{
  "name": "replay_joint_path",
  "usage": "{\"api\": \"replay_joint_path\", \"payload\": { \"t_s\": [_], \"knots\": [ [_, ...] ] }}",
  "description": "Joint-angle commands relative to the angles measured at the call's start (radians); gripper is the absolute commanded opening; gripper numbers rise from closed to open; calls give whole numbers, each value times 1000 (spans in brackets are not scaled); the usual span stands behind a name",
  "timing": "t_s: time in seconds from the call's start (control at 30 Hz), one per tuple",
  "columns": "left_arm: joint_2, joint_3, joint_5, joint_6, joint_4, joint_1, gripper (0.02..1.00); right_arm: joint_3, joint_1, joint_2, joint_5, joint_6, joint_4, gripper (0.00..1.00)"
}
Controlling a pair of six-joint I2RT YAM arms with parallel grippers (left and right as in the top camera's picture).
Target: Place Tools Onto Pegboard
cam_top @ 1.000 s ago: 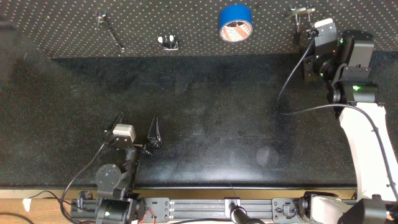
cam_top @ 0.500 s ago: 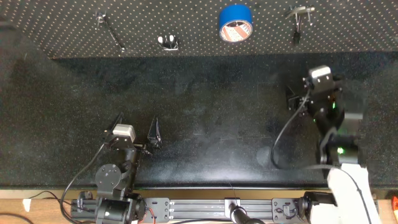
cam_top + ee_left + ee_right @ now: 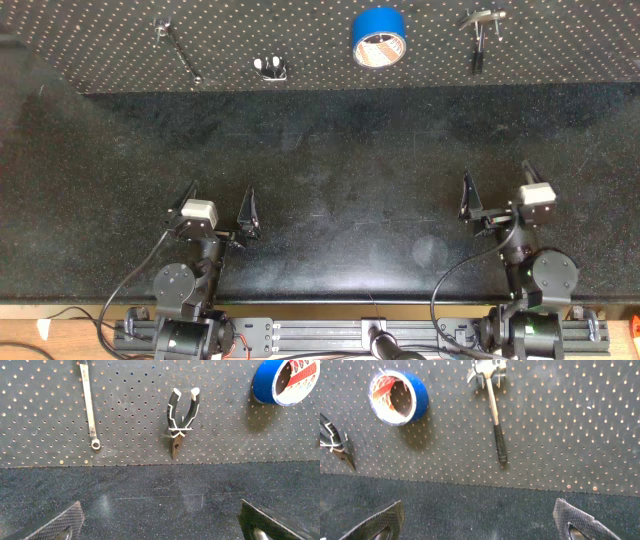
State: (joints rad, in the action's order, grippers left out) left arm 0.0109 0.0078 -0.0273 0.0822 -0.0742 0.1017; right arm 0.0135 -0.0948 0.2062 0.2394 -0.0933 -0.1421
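On the pegboard [image 3: 100,40] hang a wrench [image 3: 178,50], pliers [image 3: 270,67], a blue tape roll [image 3: 379,38] and a hammer [image 3: 481,33]. The left wrist view faces the wrench [image 3: 89,402], the black-and-white-handled pliers [image 3: 179,420] and the tape roll [image 3: 286,381]. The right wrist view faces the tape roll [image 3: 397,396], the hammer [image 3: 492,402] and the pliers [image 3: 337,442]. My left gripper [image 3: 218,212] rests open and empty near the table's front left. My right gripper [image 3: 497,197] rests open and empty near the front right.
The black mat [image 3: 340,170] stretches between the grippers and the pegboard. Both arm bases and their cables sit along the front edge.
My right arm has drawn back from the hammer on the pegboard down to its rest spot at the front right, gripper empty. The left arm has not moved.
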Motion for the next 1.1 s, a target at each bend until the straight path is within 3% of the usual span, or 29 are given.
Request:
{"api": "replay_joint_path", "payload": {
  "t_s": [0.03,0.17,0.37,1.1],
  "knots": [
    [-8,-2,-11,-9,-5,4,996,-10,7,-195,-54,2,201,976],
    [-8,-2,-11,-9,-5,4,996,-10,39,-205,-56,96,201,976],
    [-8,-2,-11,-9,-5,4,996,-10,165,-205,-60,103,201,976],
    [-8,-2,-11,-9,-5,4,996,-10,165,-205,-60,103,201,976]
  ]
}}
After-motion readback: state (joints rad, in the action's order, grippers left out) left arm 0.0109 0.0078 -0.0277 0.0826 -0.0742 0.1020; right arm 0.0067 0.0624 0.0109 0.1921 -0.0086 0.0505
